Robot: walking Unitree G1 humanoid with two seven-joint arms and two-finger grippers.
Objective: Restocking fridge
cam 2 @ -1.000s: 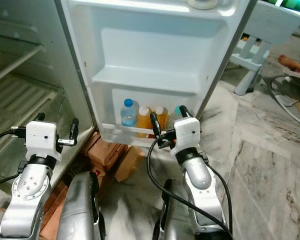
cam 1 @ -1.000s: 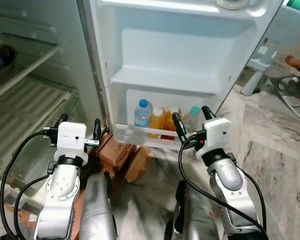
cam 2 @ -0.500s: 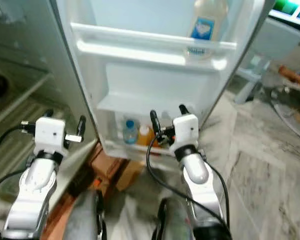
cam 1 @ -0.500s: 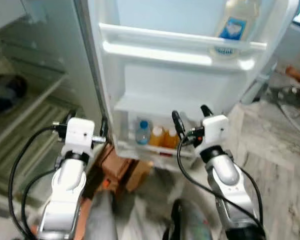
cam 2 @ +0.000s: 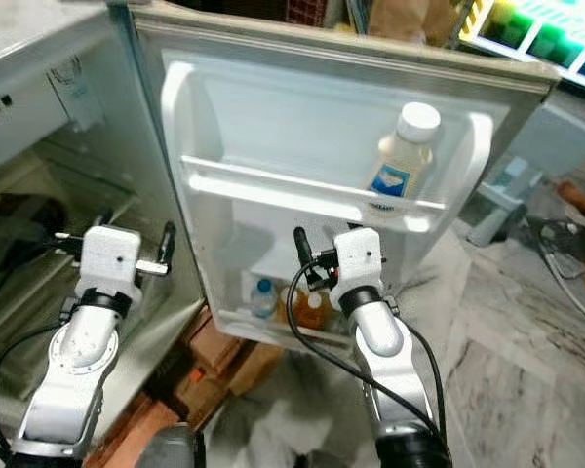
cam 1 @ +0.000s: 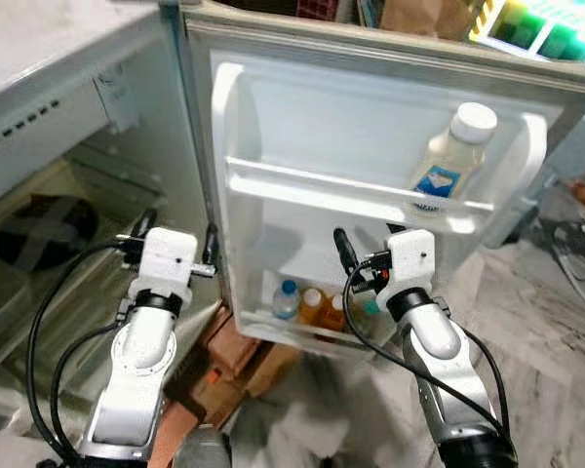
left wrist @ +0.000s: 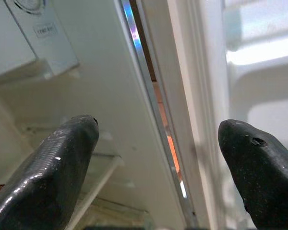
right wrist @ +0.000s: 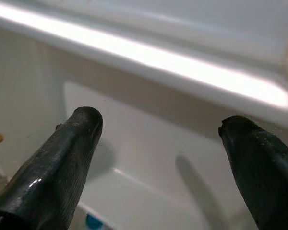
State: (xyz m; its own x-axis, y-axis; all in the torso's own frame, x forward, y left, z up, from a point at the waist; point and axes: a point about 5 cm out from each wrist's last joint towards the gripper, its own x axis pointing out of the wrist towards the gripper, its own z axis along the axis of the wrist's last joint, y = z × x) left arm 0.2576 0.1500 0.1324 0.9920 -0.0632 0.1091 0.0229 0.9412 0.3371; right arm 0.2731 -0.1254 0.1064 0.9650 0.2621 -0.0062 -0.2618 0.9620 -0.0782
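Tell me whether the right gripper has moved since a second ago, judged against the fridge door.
Yes. The right gripper has risen: it was level with the bottom shelf's bottles, and now sits above them, below the upper door shelf.

The fridge door (cam 1: pixel 302 127) is white inside with a grey edge. On its upper shelf stands a pale yellow bottle (cam 1: pixel 447 161) with a white cap and a blue and white label. Down low sit a clear bottle with a blue cap (cam 1: pixel 285 298) and orange bottles (cam 1: pixel 320 308). Both arms are silver with white wrists and black fingers (left wrist: pixel 48 167). The boxes (cam 1: pixel 236 351) are brown. The floor (cam 1: pixel 556 341) is grey marble with streaks.
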